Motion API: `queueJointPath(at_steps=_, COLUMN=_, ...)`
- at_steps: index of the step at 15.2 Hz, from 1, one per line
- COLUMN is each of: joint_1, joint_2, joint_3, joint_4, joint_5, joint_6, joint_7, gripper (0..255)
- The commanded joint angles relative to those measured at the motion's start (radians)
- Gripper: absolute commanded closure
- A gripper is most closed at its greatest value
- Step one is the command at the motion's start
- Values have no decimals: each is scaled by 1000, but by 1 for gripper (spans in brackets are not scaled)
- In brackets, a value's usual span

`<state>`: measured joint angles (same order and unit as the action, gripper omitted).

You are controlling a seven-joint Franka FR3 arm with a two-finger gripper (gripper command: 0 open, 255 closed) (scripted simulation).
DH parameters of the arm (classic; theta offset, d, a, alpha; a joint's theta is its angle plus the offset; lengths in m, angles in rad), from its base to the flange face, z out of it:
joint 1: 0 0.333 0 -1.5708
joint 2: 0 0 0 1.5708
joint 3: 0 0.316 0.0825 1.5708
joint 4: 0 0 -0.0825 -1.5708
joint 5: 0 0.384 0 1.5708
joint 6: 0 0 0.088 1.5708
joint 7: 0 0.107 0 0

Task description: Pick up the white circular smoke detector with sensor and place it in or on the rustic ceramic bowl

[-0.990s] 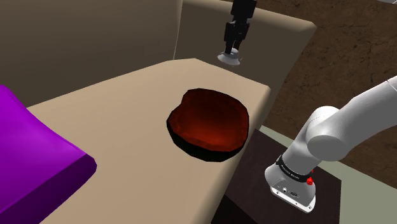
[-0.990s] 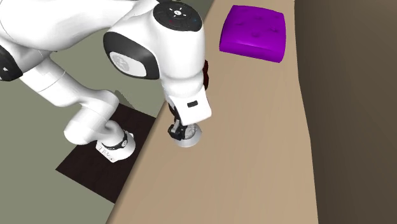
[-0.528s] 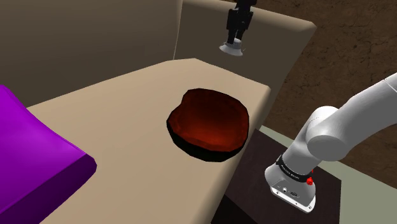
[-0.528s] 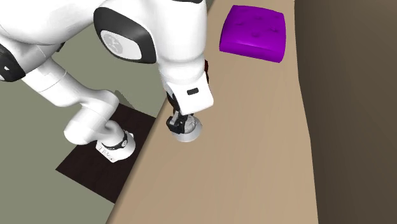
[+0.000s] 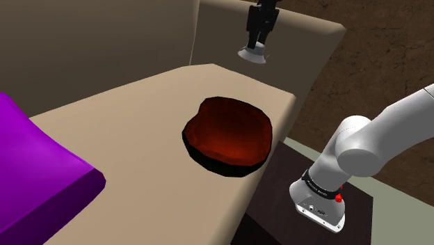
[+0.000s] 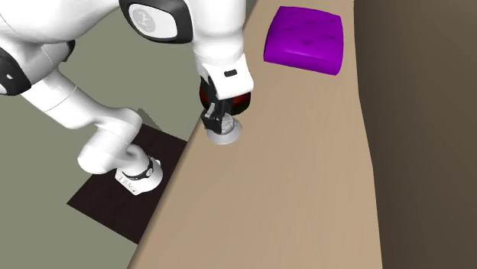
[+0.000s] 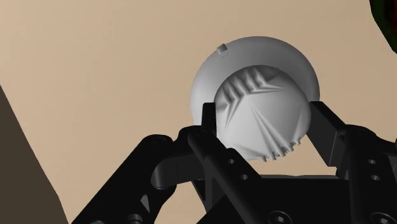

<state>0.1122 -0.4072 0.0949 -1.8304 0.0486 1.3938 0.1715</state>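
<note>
A: Any words to read?
B: Tiny marks on the dark band (image 5: 318,186) low on the arm (image 5: 368,139), too small to read.
A: And the smoke detector (image 7: 254,95)?
B: Round, pale grey-white, domed, with ridges fanned over its face and a little nub on the rim.
A: Where?
B: Pinched between the black fingers (image 7: 326,127), up off the desk (image 6: 306,176), by the edge next to the stand (image 6: 115,183), just beside the dark red bowl (image 5: 228,132).
</note>
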Motion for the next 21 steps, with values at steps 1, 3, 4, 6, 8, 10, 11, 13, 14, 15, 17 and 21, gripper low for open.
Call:
queueJointPath(at_steps=1, joint_1=15, joint_2=-11, joint_3=33, joint_4=-1, joint_5=16, joint_6=-8, joint_7=48, gripper=255)
queueJointPath(at_steps=3, joint_1=29, joint_2=-21, joint_3=68, joint_4=-5, joint_5=33, joint_6=-12, joint_7=97, gripper=255)
queueJointPath(at_steps=4, joint_1=36, joint_2=-25, joint_3=85, joint_4=-5, joint_5=42, joint_6=-14, joint_7=122, gripper=255)
queueJointPath(at_steps=6, joint_1=51, joint_2=-29, joint_3=121, joint_4=-1, joint_5=59, joint_6=-18, joint_7=172, gripper=255)
queueJointPath(at_steps=8, joint_1=65, joint_2=-28, joint_3=157, joint_4=6, joint_5=76, joint_6=-21, joint_7=223, gripper=255)
queueJointPath(at_steps=10, joint_1=79, joint_2=-24, joint_3=195, joint_4=18, joint_5=92, joint_6=-23, joint_7=275, gripper=255)
queueJointPath(at_steps=11, joint_1=85, joint_2=-20, joint_3=214, joint_4=26, joint_5=99, joint_6=-24, joint_7=301, gripper=255)
queueJointPath(at_steps=13, joint_1=98, joint_2=-8, joint_3=253, joint_4=44, joint_5=112, joint_6=-25, joint_7=354, gripper=255)
queueJointPath(at_steps=14, joint_1=104, joint_2=0, joint_3=273, joint_4=55, joint_5=118, joint_6=-25, joint_7=381, gripper=255)
queueJointPath(at_steps=15, joint_1=110, joint_2=9, joint_3=293, joint_4=68, joint_5=124, joint_6=-25, joint_7=408, gripper=255)
queueJointPath(at_steps=17, joint_1=121, joint_2=30, joint_3=335, joint_4=95, joint_5=132, joint_6=-26, joint_7=464, gripper=255)
queueJointPath(at_steps=21, joint_1=132, joint_2=31, joint_3=368, joint_4=61, joint_5=142, joint_6=15, joint_7=501, gripper=255)
